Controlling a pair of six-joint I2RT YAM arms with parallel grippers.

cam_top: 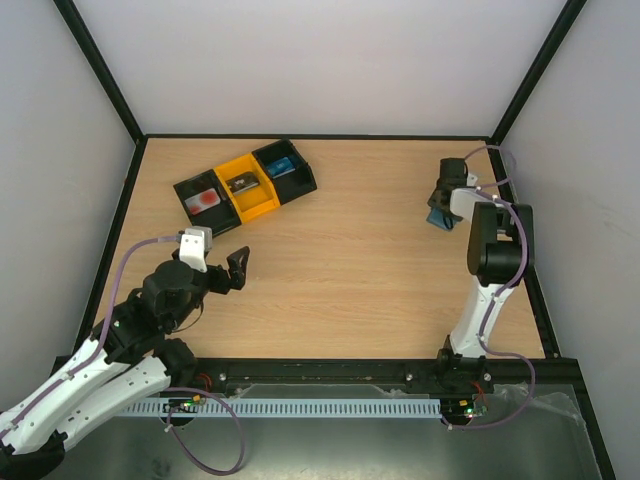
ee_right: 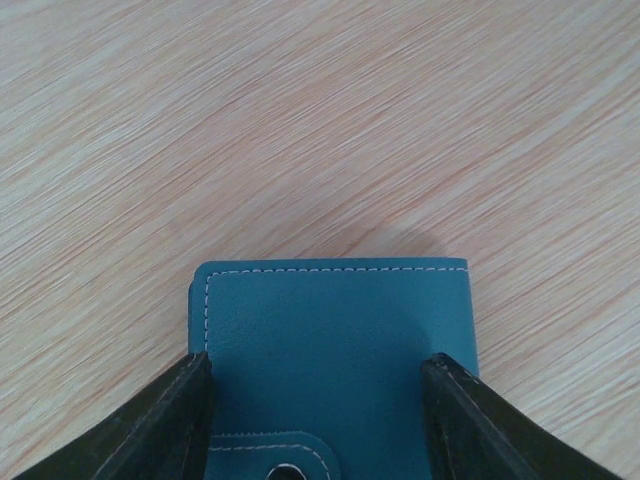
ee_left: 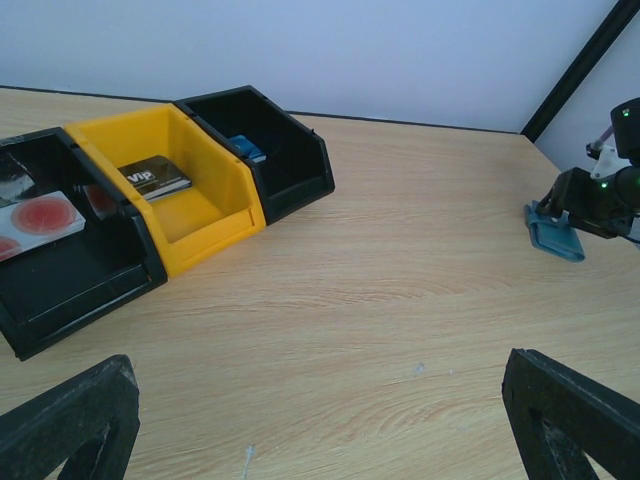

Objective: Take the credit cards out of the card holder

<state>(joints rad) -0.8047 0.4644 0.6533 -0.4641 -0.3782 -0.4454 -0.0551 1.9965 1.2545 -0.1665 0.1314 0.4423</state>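
Blue-grey card holder (ee_right: 335, 305) lies beneath the half-open right pincer (ee_right: 318, 375); left pincer (ee_left: 318, 395) wide. A skewed pinch could skid it.

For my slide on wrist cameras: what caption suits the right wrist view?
Right end effector straddles a closed teal card holder on the wooden table.

Looking at robotics lab test cell. Boxed in by white panel walls (cam_top: 340, 60) on black frame struts (cam_top: 100, 70). Wood-grain tabletop (cam_top: 350, 280), with left arm (cam_top: 110, 370) and right arm (cam_top: 490, 290) bolted to black rail (cam_top: 330, 372) at near edge. Slotted cable duct (cam_top: 300, 408) and looping purple cables (cam_top: 242, 440) below. Black-and-yellow parts tray (cam_top: 245, 182) at back.
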